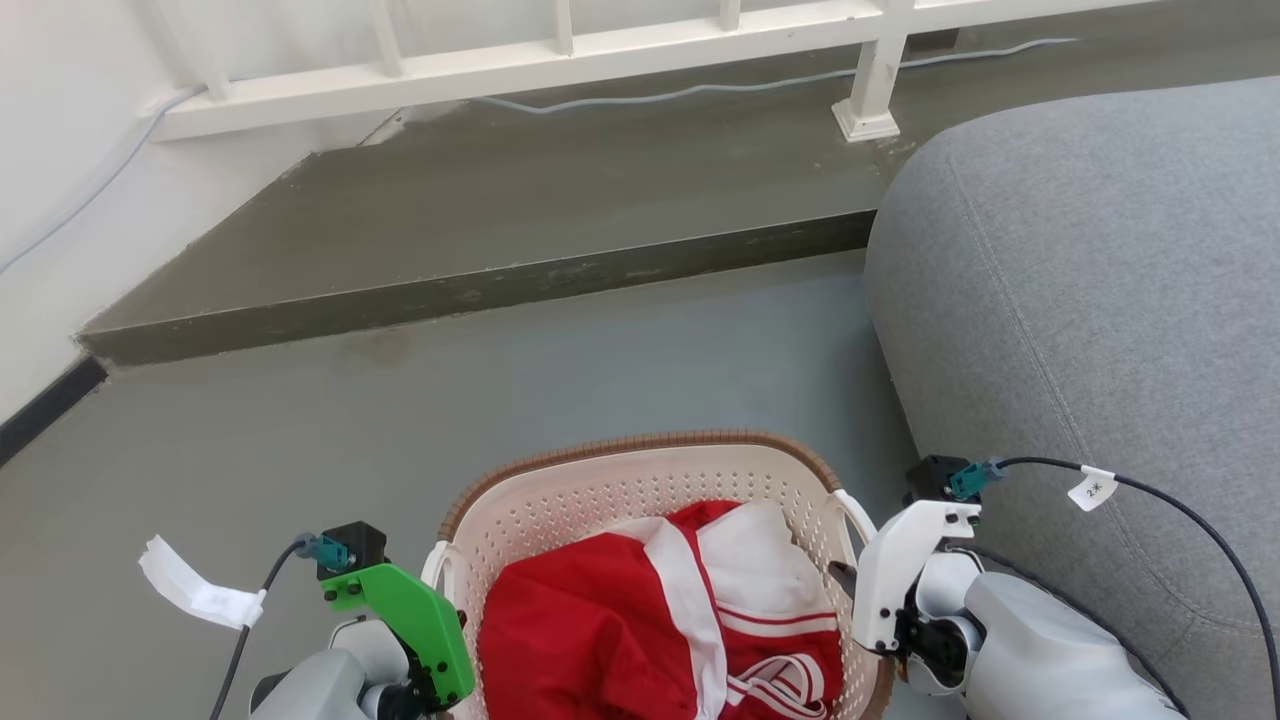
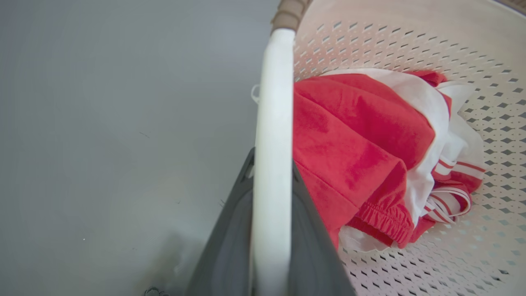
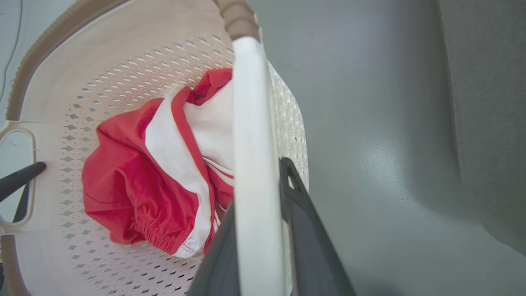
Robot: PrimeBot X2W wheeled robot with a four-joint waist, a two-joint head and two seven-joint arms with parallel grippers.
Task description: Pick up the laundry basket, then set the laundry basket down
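Between your left hand (image 2: 272, 164) and right hand (image 3: 259, 181) the basket (image 1: 640, 475) is sitting, each hand clamping a loop handle (image 2: 273, 102). You should be holding both level and moving together, so the clothes (image 1: 600, 630) aren't tipping it.

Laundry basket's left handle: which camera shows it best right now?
Left wrist view: the left handle runs up mid-frame, flanked by the left gripper's dark fingers. Head view gives a sliver beside the green mount. Right wrist view shows its loop far off, a finger in it.
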